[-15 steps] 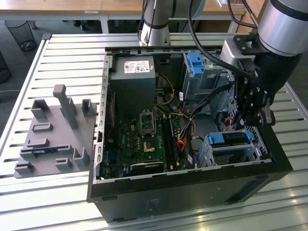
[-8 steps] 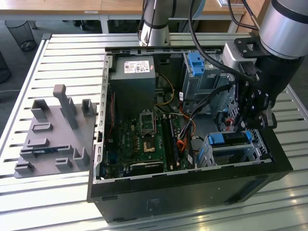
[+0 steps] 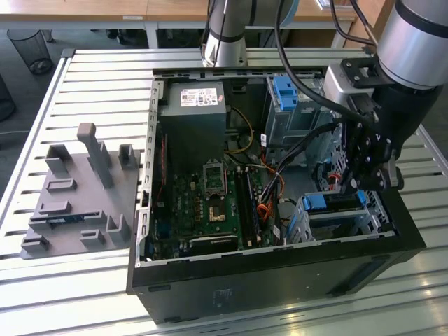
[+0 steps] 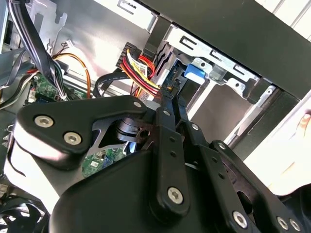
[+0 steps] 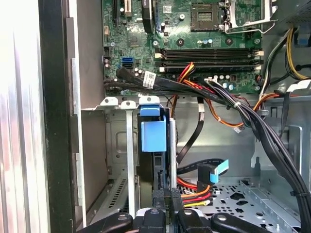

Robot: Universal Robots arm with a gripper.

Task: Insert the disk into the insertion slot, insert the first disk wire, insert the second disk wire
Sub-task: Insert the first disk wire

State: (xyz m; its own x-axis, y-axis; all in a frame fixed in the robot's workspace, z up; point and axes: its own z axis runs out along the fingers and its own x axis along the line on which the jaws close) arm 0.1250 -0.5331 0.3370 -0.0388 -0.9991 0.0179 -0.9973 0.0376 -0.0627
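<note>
Sitting in slot (image 3: pixel 299 222) directly under hand (image 3: pixel 352 185), disk (image 3: pixel 334 203) looks inserted; hand closed on something thin at its end, probably a disk wire's plug.

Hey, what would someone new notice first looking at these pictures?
Probably the open black computer case on the slatted table, its green motherboard laid bare. At the exterior view's right, the arm's black tool reaches down to the disk, whose bright blue carrier stands out at the silver insertion slot. In the first wrist view, red, yellow and orange wires lie beside it.
</note>
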